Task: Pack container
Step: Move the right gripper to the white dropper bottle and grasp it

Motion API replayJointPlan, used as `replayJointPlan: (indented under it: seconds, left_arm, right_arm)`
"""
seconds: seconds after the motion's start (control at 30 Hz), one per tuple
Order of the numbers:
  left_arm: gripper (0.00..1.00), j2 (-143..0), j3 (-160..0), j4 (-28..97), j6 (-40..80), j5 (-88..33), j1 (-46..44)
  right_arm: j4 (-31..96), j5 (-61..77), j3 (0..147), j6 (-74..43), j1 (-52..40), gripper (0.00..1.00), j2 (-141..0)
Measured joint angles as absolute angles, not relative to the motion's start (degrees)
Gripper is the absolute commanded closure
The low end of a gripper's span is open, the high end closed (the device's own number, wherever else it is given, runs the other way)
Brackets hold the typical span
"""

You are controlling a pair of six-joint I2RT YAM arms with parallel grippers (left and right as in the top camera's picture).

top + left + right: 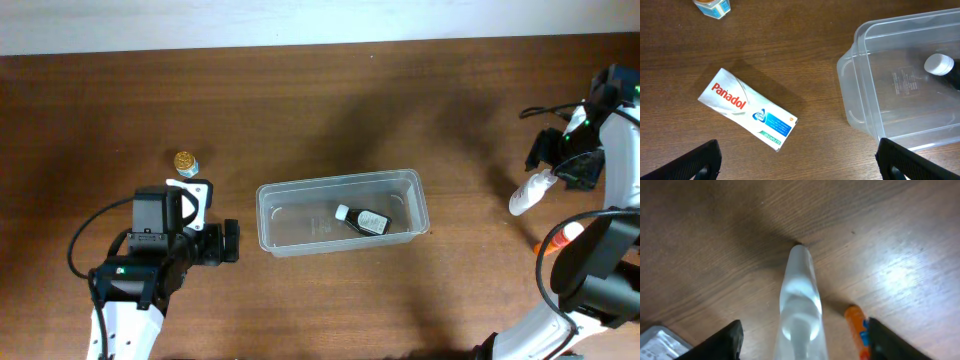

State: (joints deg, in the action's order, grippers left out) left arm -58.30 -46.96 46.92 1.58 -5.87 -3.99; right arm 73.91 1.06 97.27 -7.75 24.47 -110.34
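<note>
The clear plastic container [300,190] stands mid-table with a small dark bottle with a white cap [362,219] lying inside. It also shows at the right of the left wrist view [890,85]. My left gripper [195,232] is open and empty, just left of the container. A white Panadol box [747,110] lies ahead of its fingers [800,167]. My right gripper [562,165] is open at the far right. A white translucent tube [800,300] lies between its spread fingers [805,347], which do not touch it.
A small jar with a gold lid [185,161] stands beyond the Panadol box [192,192]. An orange tube [856,330] lies beside the white tube [528,193]. A clear pack corner [655,337] shows at the lower left of the right wrist view.
</note>
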Motion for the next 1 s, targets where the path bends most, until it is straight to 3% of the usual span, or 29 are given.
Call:
replayJointPlan:
  seconds: [0.43,0.57,0.67,1.0]
  left_arm:
    - [0.01,-58.3,-46.96,46.94,1.58,-5.87,-3.99]
    - [0.01,-58.3,-46.96,46.92,1.58,-5.87,-3.99]
    - [0.01,-58.3,-46.96,46.92,1.58,-5.87,-3.99]
    - [0.0,-58.3,-46.96,46.92,1.58,-6.26,-3.99]
  right_arm:
    - [74.56,1.67,97.25,-7.55,24.47,0.46,-110.45]
    - [74.19,2.13,96.27,-7.55,24.47,0.56,-110.5]
    - [73.87,2.5,95.5,-7.53,24.47,0.57,-110.65]
    - [73.28,2.72,95.33,-7.55,24.47,0.73,-110.65]
